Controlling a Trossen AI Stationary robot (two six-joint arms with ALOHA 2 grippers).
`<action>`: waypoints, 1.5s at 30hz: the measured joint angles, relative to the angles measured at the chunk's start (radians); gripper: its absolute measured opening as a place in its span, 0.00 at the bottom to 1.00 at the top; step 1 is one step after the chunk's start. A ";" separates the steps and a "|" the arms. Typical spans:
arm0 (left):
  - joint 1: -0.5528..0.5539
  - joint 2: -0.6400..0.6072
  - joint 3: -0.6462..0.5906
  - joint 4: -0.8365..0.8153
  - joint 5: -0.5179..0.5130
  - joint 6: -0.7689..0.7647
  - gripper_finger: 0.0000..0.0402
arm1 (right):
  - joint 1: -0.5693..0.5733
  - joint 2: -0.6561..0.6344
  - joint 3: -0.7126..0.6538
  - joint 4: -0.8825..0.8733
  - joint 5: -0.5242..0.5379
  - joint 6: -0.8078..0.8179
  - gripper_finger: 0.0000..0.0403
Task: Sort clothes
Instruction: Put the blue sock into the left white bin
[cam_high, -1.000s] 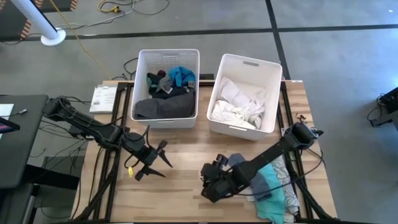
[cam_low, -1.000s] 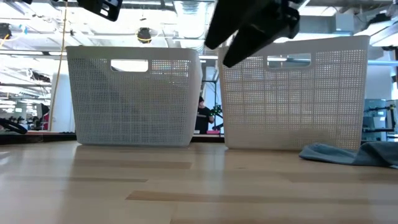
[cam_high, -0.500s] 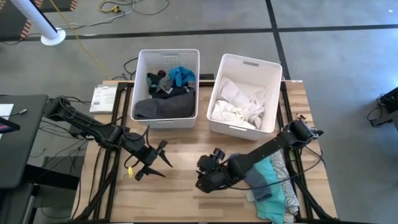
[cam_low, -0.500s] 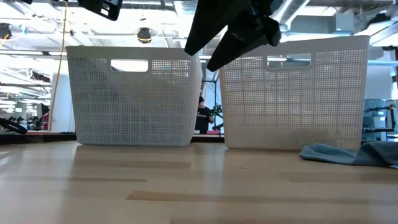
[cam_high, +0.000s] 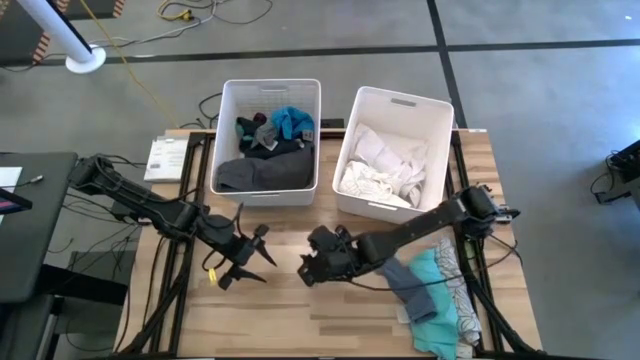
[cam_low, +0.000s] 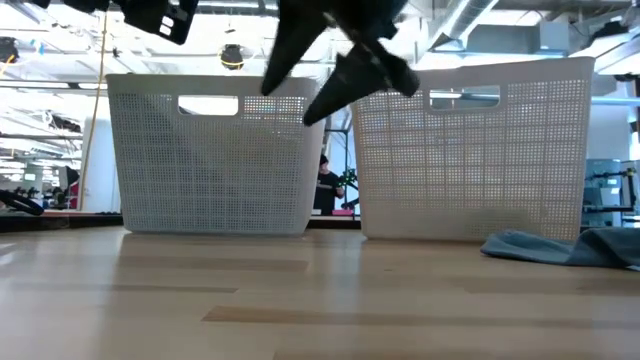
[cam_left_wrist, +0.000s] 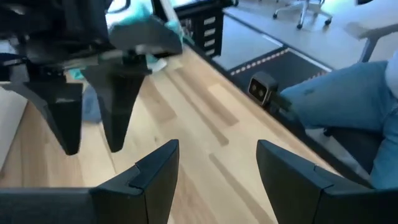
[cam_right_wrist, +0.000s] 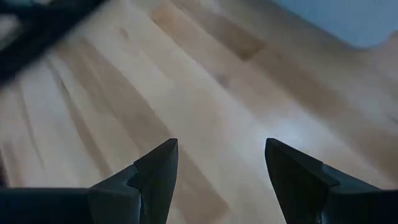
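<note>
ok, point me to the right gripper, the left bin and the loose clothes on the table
right gripper (cam_high: 308, 268): high view, midway between its fingertips.
left bin (cam_high: 270, 84): high view, far rim.
loose clothes (cam_high: 432, 282): high view, teal garment in the pile.

Both end effectors, left (cam_high: 243, 262) and right (cam_high: 308, 268), hang open, empty

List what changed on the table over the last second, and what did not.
The right gripper swung leftward across the table, away from the pile of clothes at the right edge toward the middle, jaws open and empty; it took hold of nothing. The left gripper stayed where it was, open. The pile and both white bins with their contents did not move.
</note>
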 joint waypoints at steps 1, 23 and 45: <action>0.000 0.000 0.000 -0.011 -0.010 0.000 0.52 | -0.005 0.001 0.000 0.024 0.014 0.003 0.63; -0.042 0.341 0.000 0.109 -0.030 0.010 0.52 | 0.046 0.024 0.001 -0.028 -0.002 -0.157 0.63; -0.068 0.541 0.000 0.353 -0.035 -0.038 0.52 | 0.256 0.024 -0.004 -0.914 -0.280 0.223 0.63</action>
